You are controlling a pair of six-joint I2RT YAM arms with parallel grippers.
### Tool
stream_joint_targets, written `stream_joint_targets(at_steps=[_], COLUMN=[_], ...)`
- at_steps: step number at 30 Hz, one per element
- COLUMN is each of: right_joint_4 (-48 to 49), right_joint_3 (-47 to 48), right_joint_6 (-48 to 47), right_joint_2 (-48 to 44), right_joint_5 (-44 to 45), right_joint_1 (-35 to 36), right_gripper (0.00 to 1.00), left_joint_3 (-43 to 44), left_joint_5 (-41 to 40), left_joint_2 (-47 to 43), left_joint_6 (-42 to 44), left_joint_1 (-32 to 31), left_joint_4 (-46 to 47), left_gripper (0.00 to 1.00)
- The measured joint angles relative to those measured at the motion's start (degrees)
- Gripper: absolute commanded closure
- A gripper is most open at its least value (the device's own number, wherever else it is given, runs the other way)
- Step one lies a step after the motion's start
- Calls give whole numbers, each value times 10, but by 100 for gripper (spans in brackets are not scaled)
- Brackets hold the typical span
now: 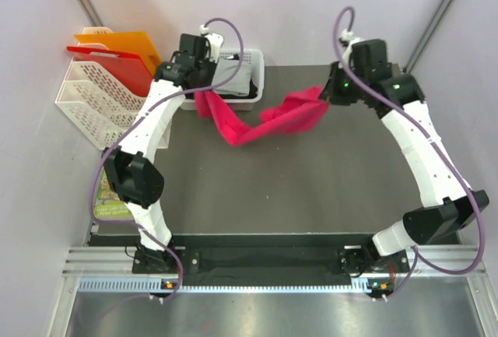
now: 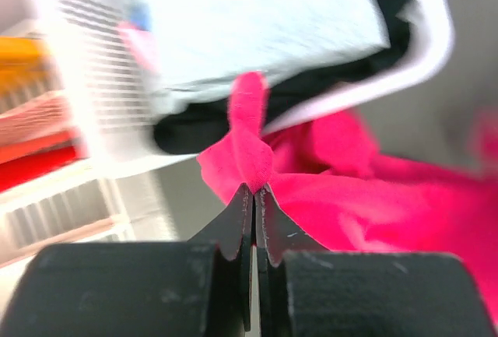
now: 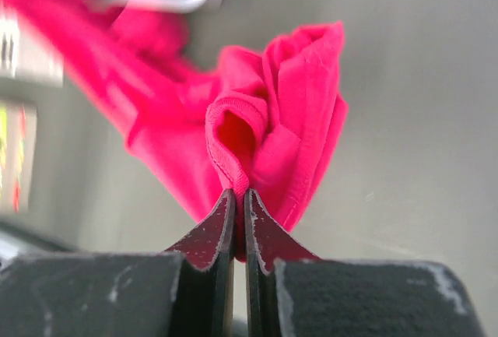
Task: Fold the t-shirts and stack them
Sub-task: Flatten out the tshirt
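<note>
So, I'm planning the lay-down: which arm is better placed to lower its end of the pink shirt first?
Right, probably. The right gripper pinches the pink shirt over bare table; the left gripper pinches its end beside the white basket, with less open surface below.

pink shirt point(image 1: 268, 123): soft matt cloth | basket point(image 1: 260, 71): white slotted plastic | folders point(image 1: 127, 46): glossy orange, red plastic | tabletop point(image 1: 311, 189): smooth matt grey | front sheet point(image 1: 272, 317): brushed metal

Left claw point(image 2: 253, 189), right claw point(image 3: 240, 193) pinched closed; both extended far forward, seemingly raised.
</note>
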Motion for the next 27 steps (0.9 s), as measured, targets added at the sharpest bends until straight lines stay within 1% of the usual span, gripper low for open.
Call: stream_joint_targets(at_steps=[3,6,8,11,14,18,19,21,22,24,25,27], right_joint_4=[-8,-14,-14,-15,-10,-14,-19,-37,-45,-69,-78,-98], right_joint_3=[37,70,91,85,9,-163,-202,-259,-286,-325,-340,-356], right_joint_6=[0,0,0,-1,-3,-5,-5,-2,0,15,23,41], right_joint_2=[-2,22,50,75,55,-23,-45,-84,-108,-153,-173,-199], right_joint_5=[7,7,9,5,2,2,1,-5,-8,-21,-30,-55], right_joint_1=[-49,-90,-104,-106,-104,-99,-97,-87,-75,-34,-5,46], right_gripper=[100,100,100,100,100,99,87,80,71,59,47,32], left_joint_3=[12,12,12,12,-16,-127,-157,-210,-236,-285,-311,-355], left_joint_5=[-35,-65,-75,-78,-72,-52,-38,-4,16,48,64,92], left_joint_2=[-24,-40,-40,-40,-52,-100,-114,-142,-158,-192,-213,-254], left_joint_6=[19,41,52,61,63,63,62,63,64,69,75,85], left_joint_1=[11,14,17,21,24,25,25,26,26,26,26,26], left_joint_4=[-8,-12,-12,-22,-22,-31,-36,-63,-75,-96,-111,-144], left_gripper=[100,100,100,100,100,100,100,100,100,100,100,100])
